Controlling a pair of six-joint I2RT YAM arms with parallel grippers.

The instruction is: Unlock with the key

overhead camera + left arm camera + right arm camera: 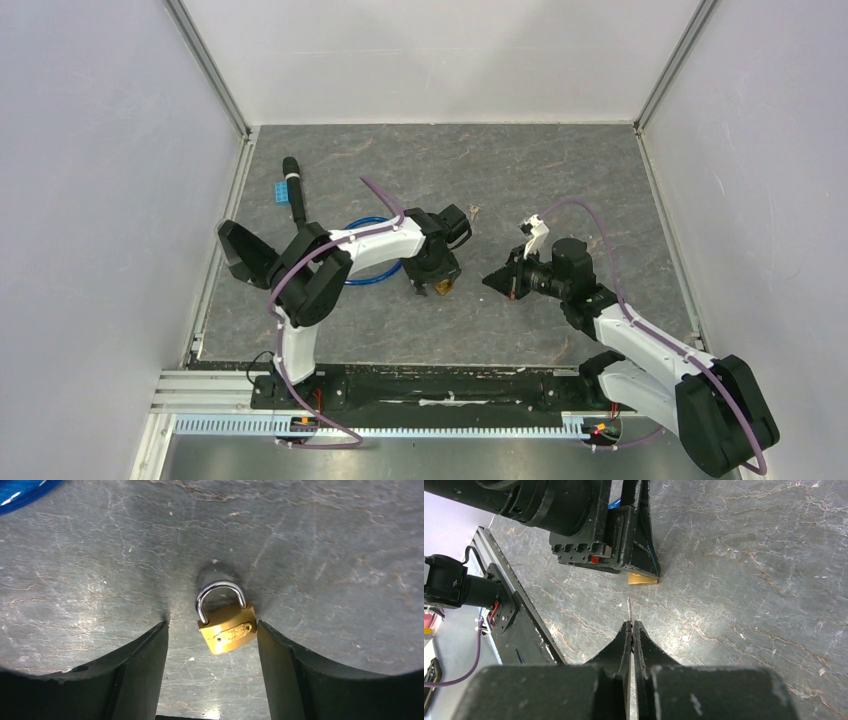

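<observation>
A small brass padlock (228,629) with a steel shackle lies flat on the grey table, between my left gripper's (212,630) open fingers; its body touches the right finger (280,665), with a gap to the left one. In the top view the padlock (443,288) peeks out under the left gripper (432,272). My right gripper (631,625) is shut on a thin metal key (629,609) whose blade sticks out toward the padlock (642,579), a short way off. In the top view the right gripper (497,282) sits right of the padlock.
A blue cable loop (368,262) lies under the left arm. A black marker-like stick (294,188) and a small blue block (284,190) lie at the back left. The black base rail (430,390) runs along the near edge.
</observation>
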